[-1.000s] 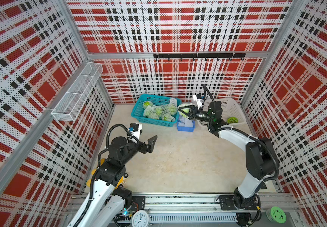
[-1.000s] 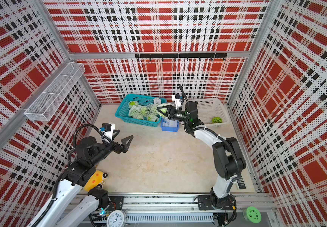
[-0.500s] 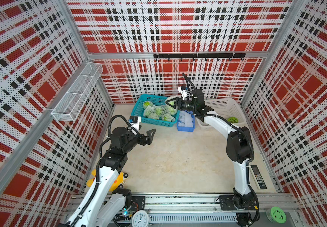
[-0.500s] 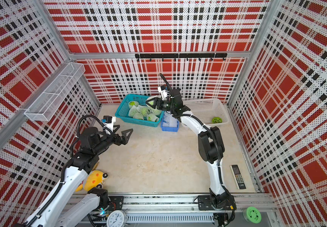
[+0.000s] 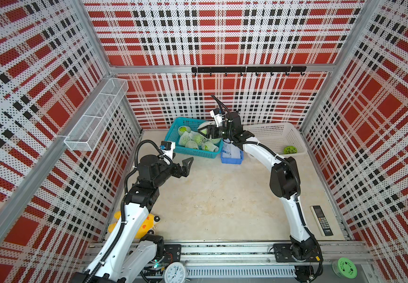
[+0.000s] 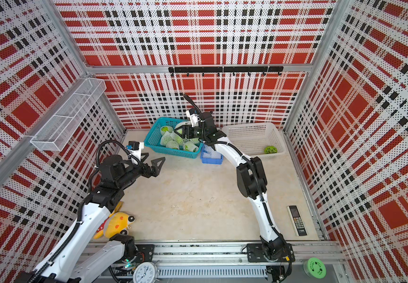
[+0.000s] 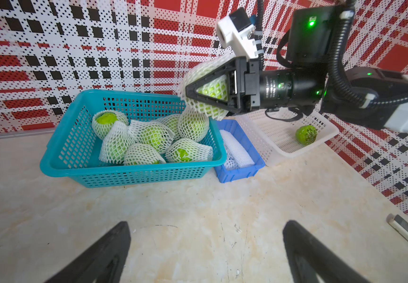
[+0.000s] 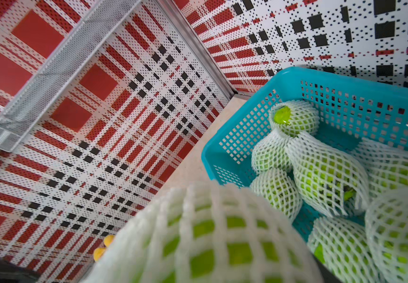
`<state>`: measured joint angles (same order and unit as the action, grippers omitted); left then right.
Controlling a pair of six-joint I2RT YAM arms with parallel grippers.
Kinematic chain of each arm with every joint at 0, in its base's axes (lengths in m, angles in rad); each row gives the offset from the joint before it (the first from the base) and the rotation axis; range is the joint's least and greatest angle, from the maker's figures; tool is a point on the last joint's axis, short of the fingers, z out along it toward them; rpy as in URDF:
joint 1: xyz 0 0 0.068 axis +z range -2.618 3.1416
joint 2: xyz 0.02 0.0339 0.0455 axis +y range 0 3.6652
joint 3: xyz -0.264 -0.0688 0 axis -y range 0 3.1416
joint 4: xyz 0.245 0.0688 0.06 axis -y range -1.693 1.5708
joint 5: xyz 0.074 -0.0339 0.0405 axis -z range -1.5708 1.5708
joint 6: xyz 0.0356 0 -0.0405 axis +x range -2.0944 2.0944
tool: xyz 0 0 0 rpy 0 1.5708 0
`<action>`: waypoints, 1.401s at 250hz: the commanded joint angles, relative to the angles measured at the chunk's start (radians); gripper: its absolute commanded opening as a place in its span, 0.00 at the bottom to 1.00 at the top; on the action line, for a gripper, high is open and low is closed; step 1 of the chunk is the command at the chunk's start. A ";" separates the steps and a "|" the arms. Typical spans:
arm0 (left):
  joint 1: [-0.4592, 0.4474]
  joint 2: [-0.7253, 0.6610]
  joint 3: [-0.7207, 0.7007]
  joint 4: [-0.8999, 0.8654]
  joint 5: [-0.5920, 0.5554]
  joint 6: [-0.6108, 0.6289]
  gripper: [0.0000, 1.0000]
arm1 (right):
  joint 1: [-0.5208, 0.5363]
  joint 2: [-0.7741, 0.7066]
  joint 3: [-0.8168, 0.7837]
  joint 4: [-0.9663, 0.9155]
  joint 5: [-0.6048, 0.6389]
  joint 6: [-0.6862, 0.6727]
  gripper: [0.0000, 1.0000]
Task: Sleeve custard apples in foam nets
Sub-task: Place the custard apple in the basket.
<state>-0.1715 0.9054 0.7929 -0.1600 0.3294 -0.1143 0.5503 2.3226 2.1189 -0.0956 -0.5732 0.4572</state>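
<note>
The right jaws grasp a net-sleeved custard apple (image 7: 210, 92) above the teal basket (image 7: 136, 177) of other sleeved fruits (image 7: 151, 134), a bare custard apple (image 7: 306, 133) lies in the white basket (image 7: 281, 152), and the left jaws stand released over the counter (image 7: 198, 208).

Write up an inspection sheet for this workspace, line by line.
Surface: beige tabletop, mottled; no spills seen.
Job's things: netted custard apples piled in the teal basket; one bare custard apple in the white basket; spare foam nets in the blue tray.
Clutter: remote control, yellow plush toy, clock, green disc.
Grippers: right gripper shut on a held custard apple, netted, above the teal basket; left gripper open and empty, fingers over the tabletop.
Cables: black hose loops at both wrists; no snag seen.
Surroundings: plaid perforated walls, wire shelf, hook rail.
</note>
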 commanded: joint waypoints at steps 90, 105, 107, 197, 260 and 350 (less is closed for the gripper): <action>0.019 0.027 0.005 0.060 0.005 0.000 0.99 | 0.044 0.176 0.133 0.099 0.192 -0.145 0.55; 0.020 0.031 0.003 0.064 0.005 -0.001 1.00 | 0.048 0.202 0.158 0.102 0.203 -0.149 0.55; 0.020 0.032 0.003 0.066 0.006 -0.002 0.99 | 0.048 0.205 0.161 0.101 0.204 -0.149 0.55; 0.024 0.054 -0.002 0.083 0.008 -0.004 1.00 | 0.085 0.349 0.312 0.142 0.325 -0.176 0.57; 0.025 0.063 -0.006 0.094 0.009 -0.004 0.99 | 0.121 0.397 0.351 0.108 0.400 -0.296 0.61; 0.024 0.063 -0.006 0.095 0.007 0.001 1.00 | 0.126 0.449 0.376 0.105 0.436 -0.322 0.65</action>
<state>-0.1574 0.9684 0.7925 -0.0895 0.3328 -0.1146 0.6804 2.7361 2.4599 -0.0177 -0.1635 0.1673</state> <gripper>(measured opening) 0.996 0.743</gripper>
